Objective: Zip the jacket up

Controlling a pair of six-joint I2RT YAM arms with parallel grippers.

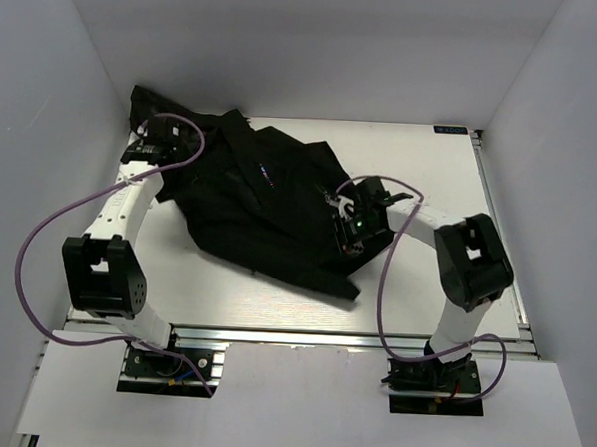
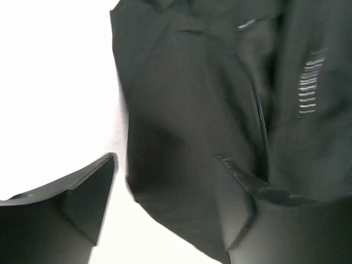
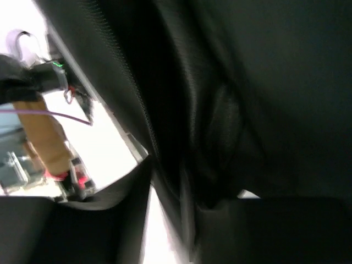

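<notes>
The black jacket (image 1: 269,207) lies crumpled on the white table, left of centre, with its small multicoloured mark (image 1: 267,173) facing up. My left gripper (image 1: 142,155) is at the jacket's far left edge. In the left wrist view it (image 2: 168,184) is open, with the jacket's edge (image 2: 187,137) lying between and beyond the fingers. My right gripper (image 1: 345,212) is over the jacket's right side. In the right wrist view its jaws (image 3: 175,192) stand close together on a fold of jacket fabric (image 3: 231,110) beside a line of zipper teeth (image 3: 140,104).
The table (image 1: 421,180) shows bare white to the right of and in front of the jacket. White enclosure walls stand close on the left, back and right. Purple cables (image 1: 36,260) loop from both arms. A dashed white mark (image 2: 308,88) shows on the fabric.
</notes>
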